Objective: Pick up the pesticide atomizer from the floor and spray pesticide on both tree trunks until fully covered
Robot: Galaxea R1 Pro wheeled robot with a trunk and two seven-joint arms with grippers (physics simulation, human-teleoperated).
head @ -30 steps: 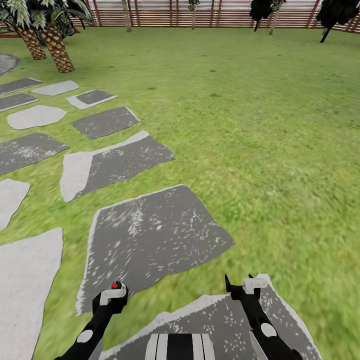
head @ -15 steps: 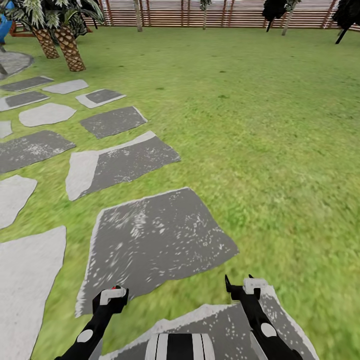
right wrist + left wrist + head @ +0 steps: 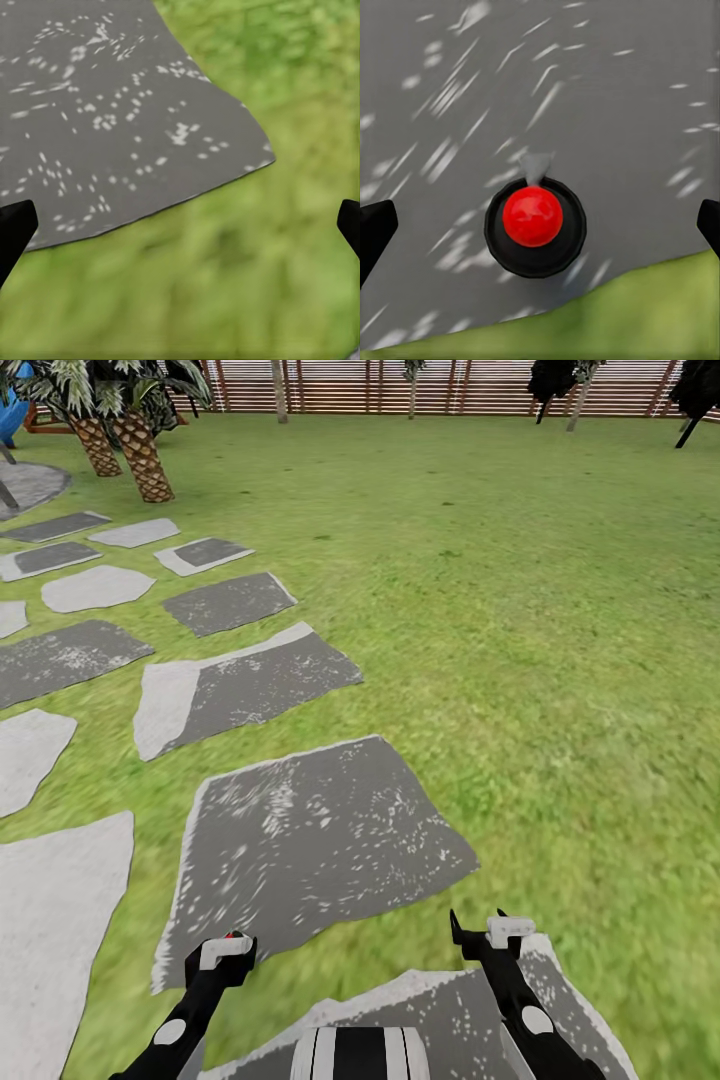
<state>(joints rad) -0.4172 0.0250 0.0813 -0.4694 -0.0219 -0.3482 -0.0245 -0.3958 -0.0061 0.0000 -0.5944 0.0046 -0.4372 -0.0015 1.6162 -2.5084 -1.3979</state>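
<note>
Pesticide atomizer standing below open left end effector, black round body with red top pointing toward wrist camera, on grey stepping stone beside floor grass.

Garden ground: a wide green lawn, blurred in texture, evenly lit. Grey stepping stones are laid in an irregular run across the near and left part, dark slabs mixed with paler ones. A brown slatted wooden fence is set along the far edge. Two short palms with woven brown trunks are placed at far left, beside what may be a blue object.
</note>
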